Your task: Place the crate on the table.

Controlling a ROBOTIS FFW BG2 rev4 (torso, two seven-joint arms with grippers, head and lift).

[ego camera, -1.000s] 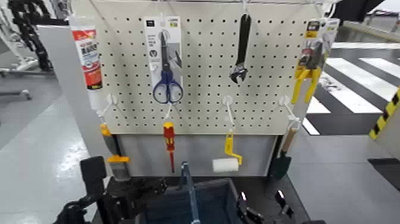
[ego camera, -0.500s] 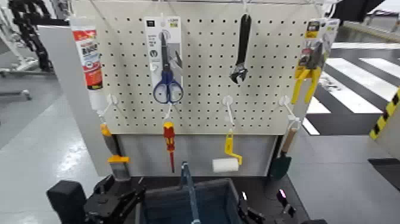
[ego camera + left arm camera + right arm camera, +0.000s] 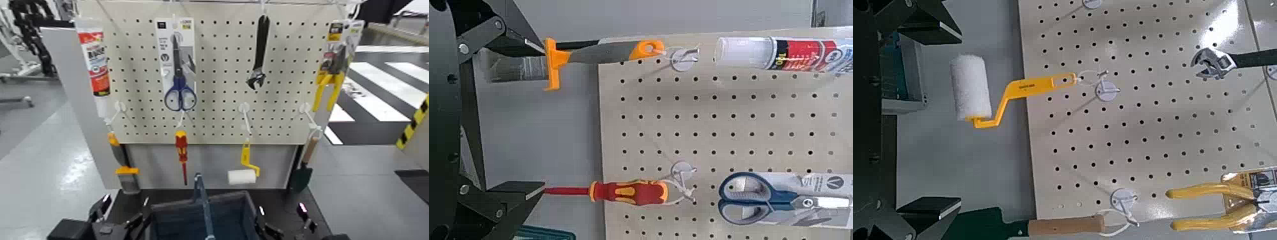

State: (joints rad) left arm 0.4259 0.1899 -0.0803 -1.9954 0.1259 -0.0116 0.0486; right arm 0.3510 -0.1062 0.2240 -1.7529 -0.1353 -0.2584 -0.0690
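Note:
The dark navy-grey crate (image 3: 220, 217) with a thin blue-grey bar (image 3: 202, 195) across its middle stands on the black table (image 3: 284, 198) in front of the pegboard, cut off by the head view's lower edge. My left gripper (image 3: 124, 216) sits low beside the crate's left wall, open, with nothing between its fingers (image 3: 504, 200). My right gripper (image 3: 281, 222) is at the crate's right side, its fingers (image 3: 933, 210) spread wide and open. A sliver of the crate (image 3: 901, 70) shows in the right wrist view.
The beige pegboard (image 3: 217, 70) behind the table carries scissors (image 3: 179, 89), a wrench (image 3: 258, 51), a red screwdriver (image 3: 182, 150), a yellow paint roller (image 3: 242, 172), a sealant tube (image 3: 94, 60) and yellow pliers (image 3: 329, 80). Grey floor lies on both sides.
My left arm has risen slightly and drawn back from the crate's left wall toward the lower edge of the view. The crate and the right gripper have stayed put.

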